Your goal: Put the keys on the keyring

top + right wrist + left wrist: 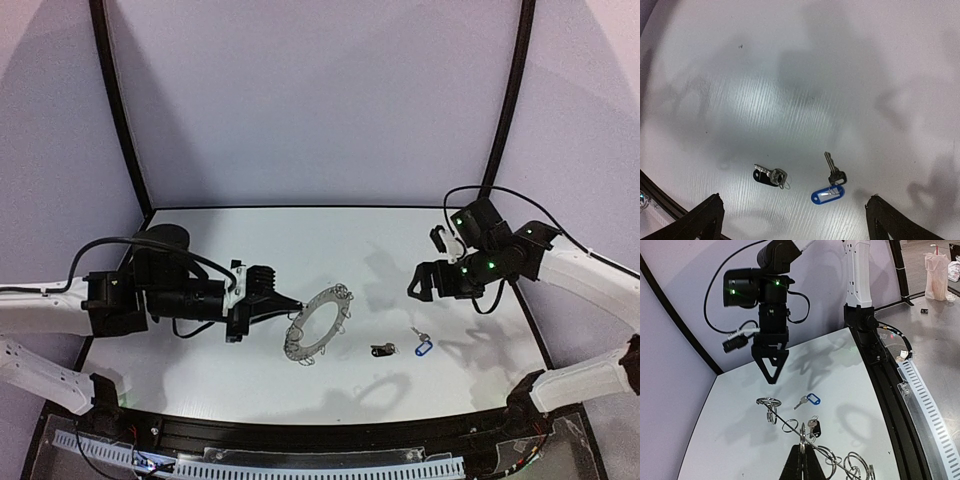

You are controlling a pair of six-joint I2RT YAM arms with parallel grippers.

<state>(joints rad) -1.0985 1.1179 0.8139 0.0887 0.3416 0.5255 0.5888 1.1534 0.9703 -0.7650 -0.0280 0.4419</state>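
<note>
My left gripper [290, 303] is shut on the near-left edge of the keyring [322, 296], a flat silver ring fringed with small wire loops, and holds it tilted above the table. The left wrist view shows the keyring [768, 401] edge-on, pinched in my left gripper [804, 450]. Two keys lie flat to the ring's right. One has a black tag [383, 349] [813, 427] [769, 176] and the other a blue tag [423, 345] [812, 399] [828, 195]. My right gripper [415, 285] [795, 200] hovers open above them with nothing between its fingers [707, 217].
The white table [240, 240] is enclosed by pale walls with black corner posts. A black rail [330, 435] runs along its near edge. In the left wrist view my right arm's gripper [772, 367] hangs pointing down above the keys.
</note>
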